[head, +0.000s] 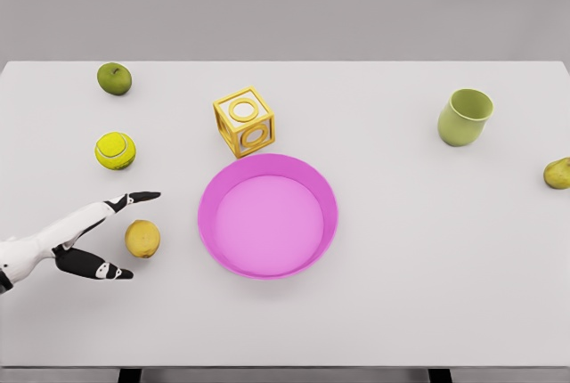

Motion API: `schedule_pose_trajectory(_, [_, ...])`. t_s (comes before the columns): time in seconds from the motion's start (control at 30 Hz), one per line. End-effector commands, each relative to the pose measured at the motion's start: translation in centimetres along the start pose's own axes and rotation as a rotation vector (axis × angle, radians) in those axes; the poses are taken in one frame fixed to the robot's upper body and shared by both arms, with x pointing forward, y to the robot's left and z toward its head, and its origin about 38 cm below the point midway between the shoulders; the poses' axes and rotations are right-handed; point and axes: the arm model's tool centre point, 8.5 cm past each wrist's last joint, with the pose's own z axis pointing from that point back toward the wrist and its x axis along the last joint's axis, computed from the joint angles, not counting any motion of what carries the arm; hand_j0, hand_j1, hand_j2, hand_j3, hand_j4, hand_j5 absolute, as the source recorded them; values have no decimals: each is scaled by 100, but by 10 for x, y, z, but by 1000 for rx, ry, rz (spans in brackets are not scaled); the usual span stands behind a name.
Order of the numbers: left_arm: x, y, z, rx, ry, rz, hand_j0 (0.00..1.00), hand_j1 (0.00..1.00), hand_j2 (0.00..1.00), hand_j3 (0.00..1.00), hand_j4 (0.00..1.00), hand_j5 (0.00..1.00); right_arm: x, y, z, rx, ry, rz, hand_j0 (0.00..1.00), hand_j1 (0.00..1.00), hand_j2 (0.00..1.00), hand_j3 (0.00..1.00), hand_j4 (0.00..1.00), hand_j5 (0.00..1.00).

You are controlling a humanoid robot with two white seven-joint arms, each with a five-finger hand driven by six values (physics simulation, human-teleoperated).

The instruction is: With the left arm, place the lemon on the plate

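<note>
On the white bench (392, 294), a small round yellow lemon (142, 239) lies toward the near left, apart from and to the left of the shallow round pink plate (267, 215) that sits near the middle. From the lower left edge the white left arm reaches in, and its left hand (89, 240) sits just beside the lemon on its left side, with the dark-tipped fingers (138, 197) spread wide: one stretches out above the fruit and another points below it, so the lemon lies in the gap between them without being gripped. Whether any fingertip touches the peel cannot be told from this view. Behind the hand, a yellow-green tennis ball (115, 150) rests near the left edge, and farther back sits a round green apple (114, 78). Just behind the plate stands a yellow open-frame cube with round holes in its faces (244, 121), tilted a little and very near the plate's far rim. A pale green cup (464, 117) stands upright well off to the right, and a yellowish-green pear (557, 173) lies at the right edge.
</note>
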Motion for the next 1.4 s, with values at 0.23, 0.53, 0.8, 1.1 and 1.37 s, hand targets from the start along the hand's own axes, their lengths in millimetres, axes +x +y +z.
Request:
schedule_pose_trajectory(0.23, [-8,-1,1,6,28,-3,96,96,96,96,96,96,0,0,0,0,1,0,100,100,100,100,100,100])
schedule_pose_trajectory(0.53, [-13,-4,1,9,38,8,91,91,91,91,91,91,0,0,0,0,-1,0,100,100,100,100,100,100])
schedule_pose_trajectory(0.8, [-18,-7,0,15,46,22,79,79,79,79,79,79,0,0,0,0,1,0,100,100,100,100,100,100])
schedule_pose_trajectory(1.1, [-18,-8,-1,15,44,23,79,79,79,79,79,79,0,0,0,0,-1,0,100,100,100,100,100,100])
schedule_pose_trajectory(1.37, [-17,-9,-2,16,41,28,67,67,67,67,67,67,0,0,0,0,1,0,100,100,100,100,100,100])
